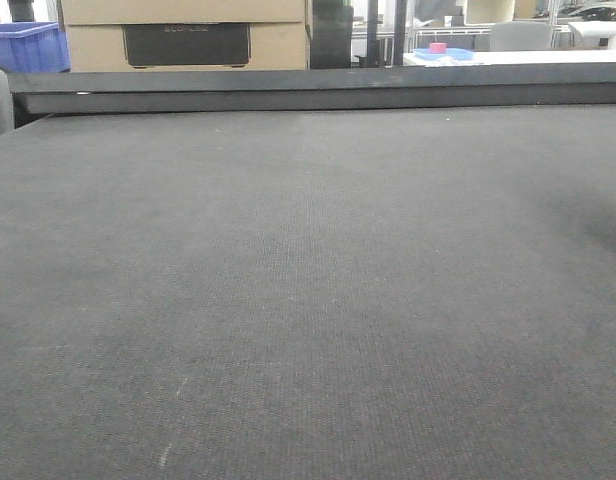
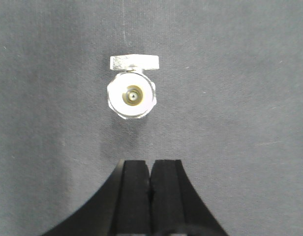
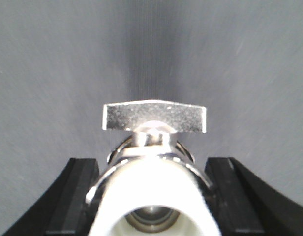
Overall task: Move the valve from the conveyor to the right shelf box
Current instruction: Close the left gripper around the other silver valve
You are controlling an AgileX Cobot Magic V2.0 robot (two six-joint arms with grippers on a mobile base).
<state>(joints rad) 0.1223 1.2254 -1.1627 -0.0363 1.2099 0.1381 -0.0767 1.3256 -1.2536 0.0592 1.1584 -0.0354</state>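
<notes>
Bottom of right wrist view: right gripper was spread wide, black pads flush on both flanks of the valve. It read as a grasp, valve right up at the lens. Valve was polished chrome, pale round port facing the camera, flat rectangular handle level across the top. Conveyor behind it was streaked and blurred.

Left wrist view: left gripper was clenched, pads pressed together, aimed down at the belt. Second valve sat on the belt just beyond the tips, apart from them, port up with brass centre, handle on the far side. Open belt on every side of it.

Front view: belt ran flat and open to the dark rail across the upper frame. Beyond it were a cardboard box upper left and a blue bin in the corner.
</notes>
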